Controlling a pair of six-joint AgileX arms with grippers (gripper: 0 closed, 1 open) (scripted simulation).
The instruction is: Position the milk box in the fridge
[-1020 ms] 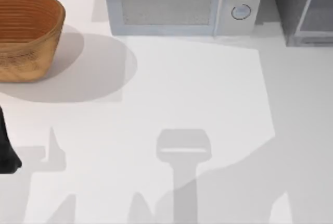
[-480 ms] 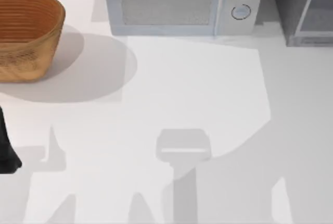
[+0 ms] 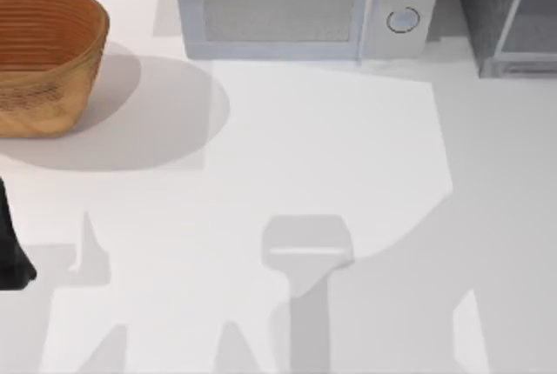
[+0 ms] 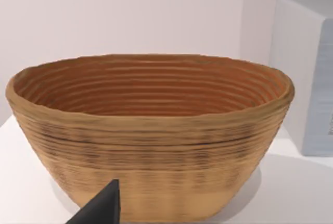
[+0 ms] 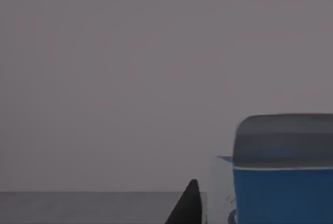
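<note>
The worktop [image 3: 331, 148] is the biggest thing I have on screen. On the overhead camera the fridge [image 3: 509, 13] stands at about two o'clock, in the far corner. The face turned my way has the pale-framed glassy panel, so that side is presumably the way in. The microwave [image 3: 300, 4] sits at twelve o'clock just beside it. I must not confuse the two.

The basket [image 3: 43, 56] rests at ten o'clock, well apart from the fridge and out of my route. My left wrist camera stares straight at it, which I take to mean the left arm [image 3: 10, 243] is simply parked at nine o'clock. One dark fingertip [image 4: 99, 208] pokes into that feed. I cannot tell whether the left pincer is wide or narrow.

The milk box [image 5: 283, 169] appears on my right wrist camera, close up, just beside a dark fingertip [image 5: 186, 206] of the right pincer. I judge it is probably being carried, yet I cannot tell whether that pincer actually clamps it. A plain grey surface lies behind it.
</note>
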